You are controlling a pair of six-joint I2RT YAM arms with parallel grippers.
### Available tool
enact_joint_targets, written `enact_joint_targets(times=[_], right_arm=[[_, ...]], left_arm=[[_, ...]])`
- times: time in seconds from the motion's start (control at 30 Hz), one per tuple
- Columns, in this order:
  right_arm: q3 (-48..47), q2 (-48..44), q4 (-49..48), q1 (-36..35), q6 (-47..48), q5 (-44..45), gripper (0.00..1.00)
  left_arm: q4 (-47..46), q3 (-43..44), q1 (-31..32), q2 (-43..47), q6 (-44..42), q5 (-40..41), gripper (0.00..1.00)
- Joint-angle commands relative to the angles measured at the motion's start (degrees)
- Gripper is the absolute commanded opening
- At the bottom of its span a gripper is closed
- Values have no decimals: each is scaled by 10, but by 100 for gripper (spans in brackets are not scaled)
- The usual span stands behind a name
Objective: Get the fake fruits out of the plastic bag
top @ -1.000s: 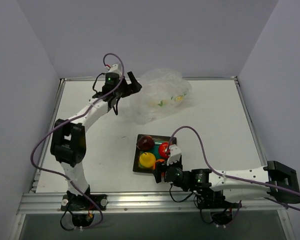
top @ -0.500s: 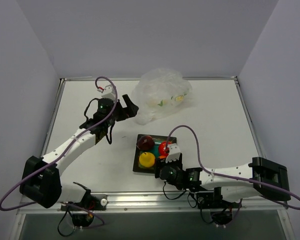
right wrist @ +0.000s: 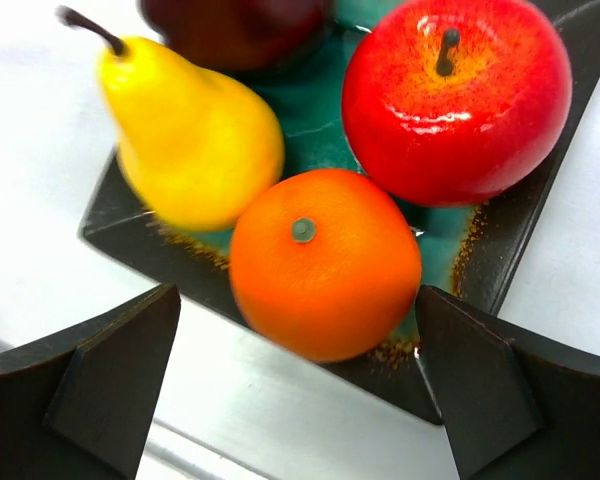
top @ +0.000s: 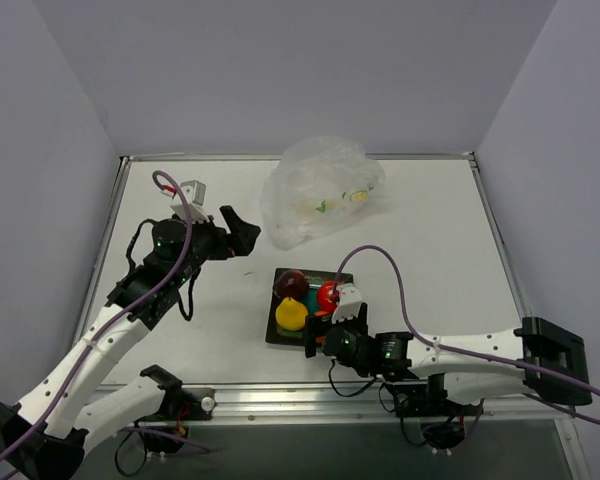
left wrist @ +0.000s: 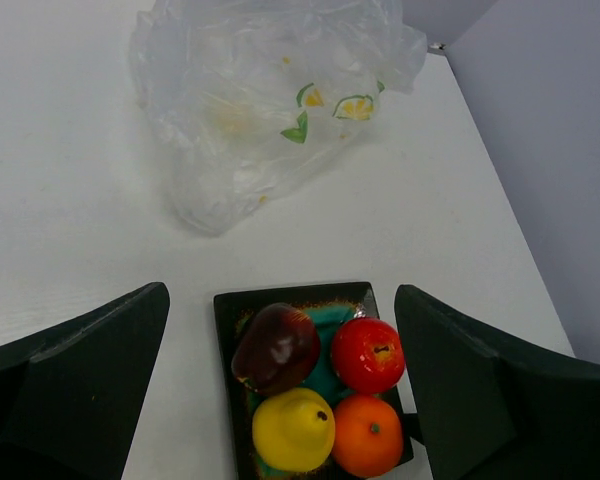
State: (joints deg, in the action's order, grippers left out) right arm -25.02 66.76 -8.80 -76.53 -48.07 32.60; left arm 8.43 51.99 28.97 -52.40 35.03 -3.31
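On a square teal plate with a dark speckled rim (left wrist: 223, 380), near the front of the white tabletop (top: 430, 250), all four glossy plastic fruits sit packed together, touching. A dark red, rounded fruit (left wrist: 277, 347) and a bright red apple with a short dark stem (left wrist: 367, 354) take the far side. A smooth yellow pear with a thin stem (left wrist: 293, 429) and a finely dimpled orange with a small grey-green stem button (left wrist: 366, 448) take the near side.

Farther back, well apart from the plate, lies the thin, transparent, wrinkly plastic bag (top: 320, 200), slumped in a loose heap. It is printed with small motifs: yellow citrus slices edged in green, and green leaves.

Over the near edge of the plate, the right end effector (top: 328, 320) has its dark fingers spread wide to either side of the orange and grips nothing. The left end effector (top: 242, 228) hangs above the tabletop to the left of the bag and behind the plate, with its black fingers wide apart and empty.

Purple cables loop along both white arms, and an aluminium rail (top: 280, 400) runs along the front edge.
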Motion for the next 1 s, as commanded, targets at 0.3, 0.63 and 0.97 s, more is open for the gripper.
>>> enact_joint_targets(times=[0.3, 0.63, 0.97], right_arm=[[-170, -219, 279, -16, 68, 5, 100], [-298, -345, 278, -16, 177, 178, 100], [-292, -377, 257, -16, 218, 262, 100]], left_arm=[[182, 80, 1, 96, -120, -10, 94], [157, 80, 0, 128, -132, -6, 94], [150, 95, -1, 112, -138, 14, 94]])
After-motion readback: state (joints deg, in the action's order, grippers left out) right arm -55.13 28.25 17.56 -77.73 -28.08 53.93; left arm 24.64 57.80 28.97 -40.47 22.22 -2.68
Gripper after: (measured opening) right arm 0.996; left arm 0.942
